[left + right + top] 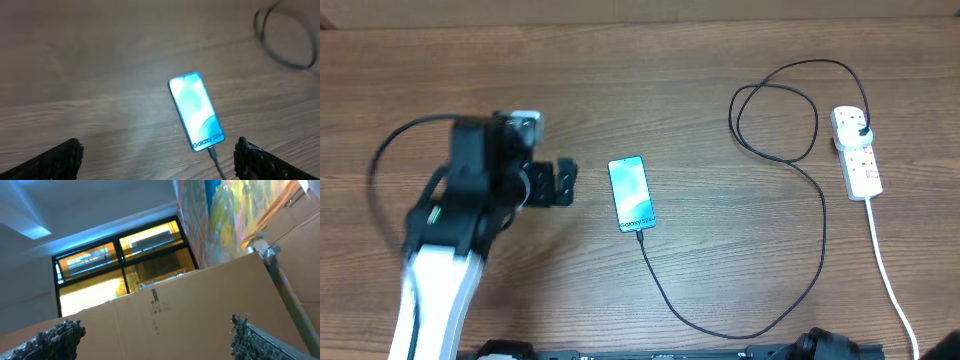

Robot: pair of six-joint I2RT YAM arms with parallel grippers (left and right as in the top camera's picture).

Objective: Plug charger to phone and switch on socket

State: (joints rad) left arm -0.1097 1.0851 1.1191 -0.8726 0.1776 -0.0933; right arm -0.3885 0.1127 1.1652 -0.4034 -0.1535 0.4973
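Note:
The phone point(631, 193) lies flat mid-table with its cyan screen lit; it also shows in the left wrist view point(196, 111). The charger's thin black cable point(800, 300) is plugged into the phone's near end, sweeps right and loops up to its white adapter point(860, 128) seated in the socket point(858, 153), a white power strip at the far right. My left gripper point(563, 183) is open and empty, left of the phone; its fingertips frame the left wrist view point(160, 160). My right gripper point(157, 335) is open and empty, pointing up at a cardboard panel.
The socket's thick white cord point(890, 280) runs down to the front right edge. The right arm's base point(840, 348) sits at the bottom edge. Wooden tabletop all round.

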